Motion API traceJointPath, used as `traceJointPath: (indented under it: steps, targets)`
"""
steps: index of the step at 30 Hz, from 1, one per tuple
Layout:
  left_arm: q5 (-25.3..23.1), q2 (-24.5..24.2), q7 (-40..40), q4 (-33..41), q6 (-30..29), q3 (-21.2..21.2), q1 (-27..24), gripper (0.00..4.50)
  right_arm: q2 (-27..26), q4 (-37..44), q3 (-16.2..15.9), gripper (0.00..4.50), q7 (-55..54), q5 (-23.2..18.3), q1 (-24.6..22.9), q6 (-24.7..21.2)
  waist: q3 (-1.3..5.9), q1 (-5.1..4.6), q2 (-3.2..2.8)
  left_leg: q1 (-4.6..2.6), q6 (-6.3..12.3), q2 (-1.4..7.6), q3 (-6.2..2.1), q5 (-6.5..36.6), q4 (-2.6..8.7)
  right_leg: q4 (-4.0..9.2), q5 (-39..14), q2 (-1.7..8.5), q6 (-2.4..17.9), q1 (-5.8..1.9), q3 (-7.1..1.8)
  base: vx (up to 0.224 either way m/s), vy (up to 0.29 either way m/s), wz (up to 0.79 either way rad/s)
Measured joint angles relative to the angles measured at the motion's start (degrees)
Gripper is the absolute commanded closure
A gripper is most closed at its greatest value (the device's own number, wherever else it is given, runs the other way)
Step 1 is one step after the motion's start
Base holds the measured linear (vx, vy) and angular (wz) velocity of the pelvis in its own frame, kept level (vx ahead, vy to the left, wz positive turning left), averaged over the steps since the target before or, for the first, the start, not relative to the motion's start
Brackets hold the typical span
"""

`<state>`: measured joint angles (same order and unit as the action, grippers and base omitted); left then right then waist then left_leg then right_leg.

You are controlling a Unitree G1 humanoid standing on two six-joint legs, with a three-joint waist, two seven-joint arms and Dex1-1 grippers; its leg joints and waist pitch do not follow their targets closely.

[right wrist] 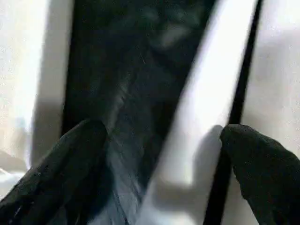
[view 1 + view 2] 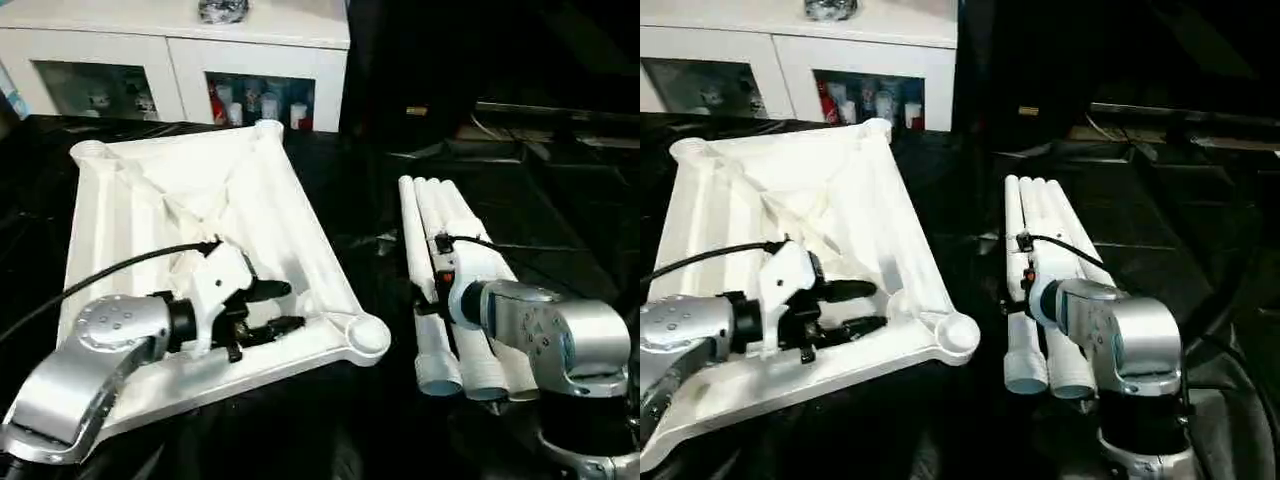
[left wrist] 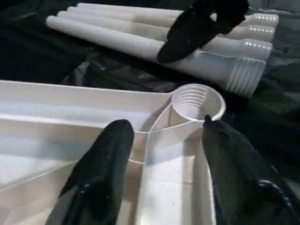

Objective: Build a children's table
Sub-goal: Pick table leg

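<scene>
The children's table top (image 2: 130,200) lies underside up on the black surface, ribs showing. My left gripper (image 2: 293,307) hovers open over its near right part, just short of the corner socket (image 3: 194,101); a rib runs below the gap and nothing is held. Several white tube legs (image 2: 450,225) lie side by side to the right of the top, threaded ends toward me. My right gripper (image 1: 161,129) is down on that bundle, open wide, with one leg (image 1: 201,122) lying between its fingers. One black finger of it (image 3: 197,28) also shows above the legs.
A white glass-door cabinet (image 2: 170,50) stands behind the table top, with a dark object (image 2: 222,10) on it. Shiny black sheeting (image 2: 560,220) covers the work surface. A black cable (image 2: 120,265) runs across the top to my left wrist.
</scene>
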<state>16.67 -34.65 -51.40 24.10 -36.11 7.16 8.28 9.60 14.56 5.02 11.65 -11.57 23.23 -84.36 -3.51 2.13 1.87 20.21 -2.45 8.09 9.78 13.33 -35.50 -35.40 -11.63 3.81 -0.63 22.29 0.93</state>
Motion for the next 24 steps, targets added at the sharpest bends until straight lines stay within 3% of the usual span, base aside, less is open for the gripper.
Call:
traceJointPath:
  steps: [7, 14, 24]
  targets:
    - [0.44, -0.60, -0.29, -0.28, -0.46, 0.58, 0.86, 1.74, -2.43, 0.14, 2.60, 0.00, 0.47, -0.61, 0.07, -6.58, -0.01, 0.30, -0.02, -0.08, -0.63, 0.36, -0.02, -0.36, 0.10, -0.16, 0.08, -0.41, 0.14, 0.09, -0.04, 0.000, 0.000, 0.00]
    - [0.60, -1.00, -0.25, 1.33, -1.29, 1.11, 0.55, 1.74, -1.97, -0.13, 2.41, 0.00, -0.08, -1.39, -0.88, -7.63, -0.01, 0.57, -0.02, -0.08, -1.00, 0.37, -0.02, -0.57, 0.16, -0.55, 0.07, -0.42, 0.25, 0.35, -0.07, 0.000, 0.000, 0.00]
    - [1.09, -1.60, -0.19, 2.22, -1.70, 1.60, 0.53, 1.68, -2.58, -1.76, 2.85, 0.92, -0.62, -1.77, -1.14, -7.72, -0.01, 0.94, -0.02, -0.07, -1.25, 0.46, -0.02, -0.74, 0.44, -0.61, 0.25, -0.52, 0.53, 0.56, -0.06, 0.000, 0.000, 0.00]
